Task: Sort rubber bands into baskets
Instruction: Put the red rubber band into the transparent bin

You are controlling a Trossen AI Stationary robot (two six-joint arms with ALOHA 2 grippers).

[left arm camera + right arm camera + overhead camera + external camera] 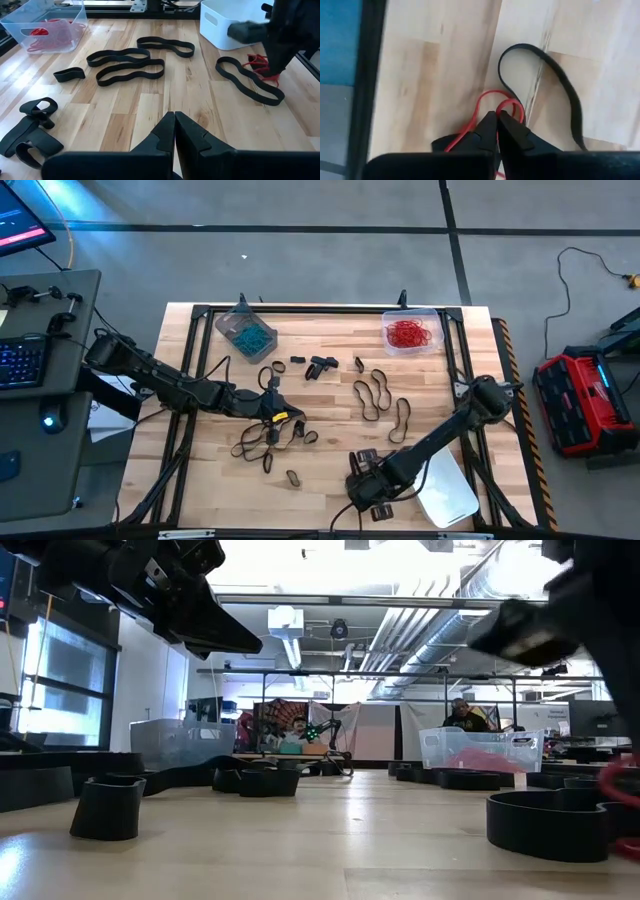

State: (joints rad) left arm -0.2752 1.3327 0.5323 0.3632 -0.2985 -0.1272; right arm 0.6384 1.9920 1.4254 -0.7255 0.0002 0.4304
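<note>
While the left gripper point(174, 131) hovers pressed together, the right gripper point(498, 131) pinches a red band point(496, 102) beside a black band point(555, 75); its wrist view shows this.

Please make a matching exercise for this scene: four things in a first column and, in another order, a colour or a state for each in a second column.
Things:
1. basket at the far left
2. basket at the far right
3. left pincer
4. right pincer

Colour or state:
a. shut on a red rubber band
b. holds red rubber bands
c. shut, holding nothing
d. holds teal-blue rubber bands

Pairs: 1-d, 2-b, 3-c, 4-a
</note>
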